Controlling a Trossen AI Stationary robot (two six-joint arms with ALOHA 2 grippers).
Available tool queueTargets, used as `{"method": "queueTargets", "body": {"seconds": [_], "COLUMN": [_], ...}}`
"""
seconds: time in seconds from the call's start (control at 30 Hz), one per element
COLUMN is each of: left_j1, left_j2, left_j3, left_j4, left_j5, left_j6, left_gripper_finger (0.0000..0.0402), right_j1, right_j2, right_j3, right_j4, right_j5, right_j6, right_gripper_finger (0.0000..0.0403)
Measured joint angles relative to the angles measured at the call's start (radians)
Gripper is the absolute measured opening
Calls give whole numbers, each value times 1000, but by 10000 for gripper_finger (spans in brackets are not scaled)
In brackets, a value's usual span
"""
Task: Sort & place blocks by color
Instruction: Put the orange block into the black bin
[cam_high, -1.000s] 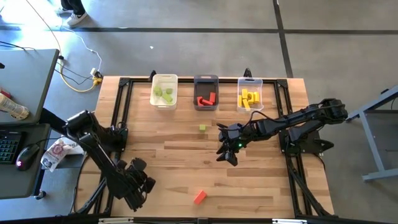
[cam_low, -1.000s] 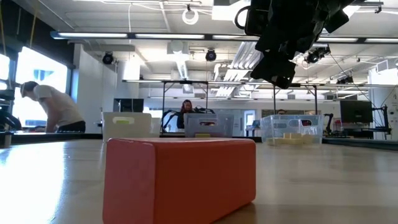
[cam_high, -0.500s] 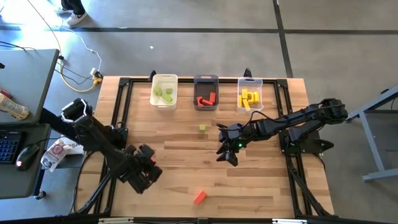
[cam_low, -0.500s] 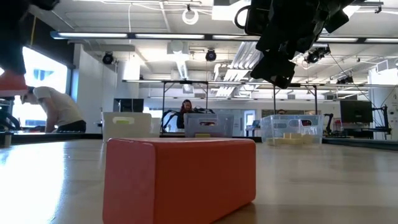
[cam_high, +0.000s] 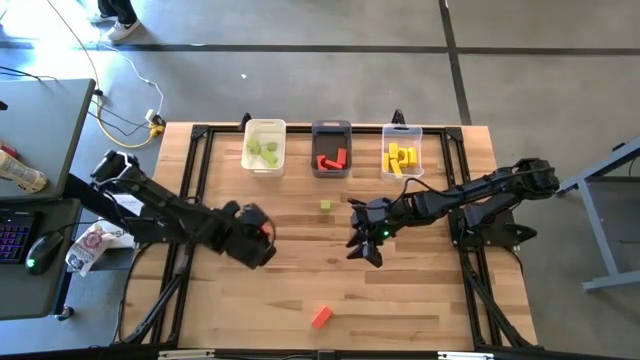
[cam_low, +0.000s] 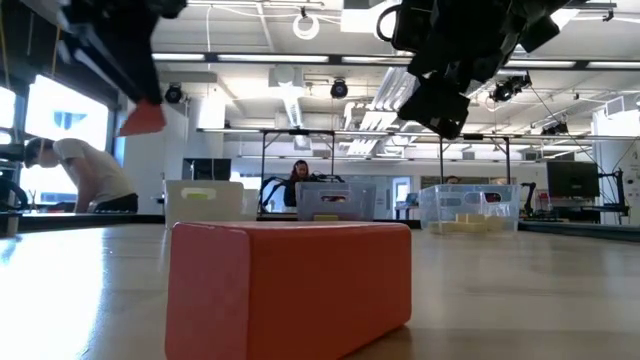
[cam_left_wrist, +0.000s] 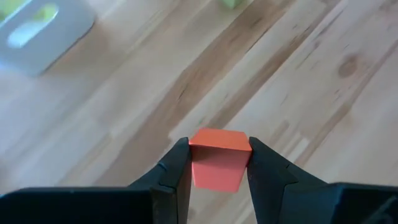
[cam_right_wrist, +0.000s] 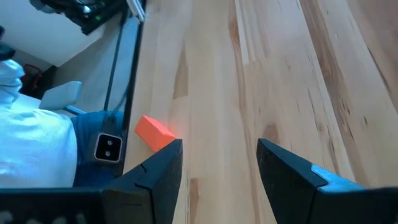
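My left gripper (cam_high: 266, 238) hangs over the table's left half, shut on a red block (cam_left_wrist: 219, 163), which the low view shows high above the wood (cam_low: 143, 119). My right gripper (cam_high: 362, 246) hovers near the table's middle, open, with nothing between its fingers (cam_right_wrist: 219, 167). A second red block (cam_high: 320, 317) lies flat near the front edge and fills the low view (cam_low: 290, 285). A small green block (cam_high: 326, 206) rests on the wood in front of the bins. My left gripper pinches the red block's two opposite side faces (cam_left_wrist: 194, 167) between its two fingers. The fingers slant down from the table's left side. The block sticks out past the fingertips and is lifted clear of the table.
Three bins stand in a row at the far edge: a white one (cam_high: 265, 146) with green blocks, a dark grey one (cam_high: 331, 150) with red blocks, a clear one (cam_high: 402, 152) with yellow blocks. A black frame (cam_high: 190, 190) borders the table.
My left gripper has carried the red block up from the near-left corner toward the far edge and the table's middle, rolling its wrist on the way. The block has stayed between the fingers.
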Motion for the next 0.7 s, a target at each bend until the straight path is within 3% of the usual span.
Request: {"method": "queueTargets", "body": {"seconds": [0.43,0.7], "left_j1": [239,375], "left_j2": [-13,-13], "left_j3": [1,1], "left_j4": [421,591], "left_j5": [154,254], "left_j6": [543,736], "left_gripper_finger": [95,95], "right_j1": [0,0], "right_j2": [0,0], "right_j3": [0,0], "right_j4": [144,145], "right_j5": [0,0], "right_j6": [-75,-67], "right_gripper_finger": [193,193]}}
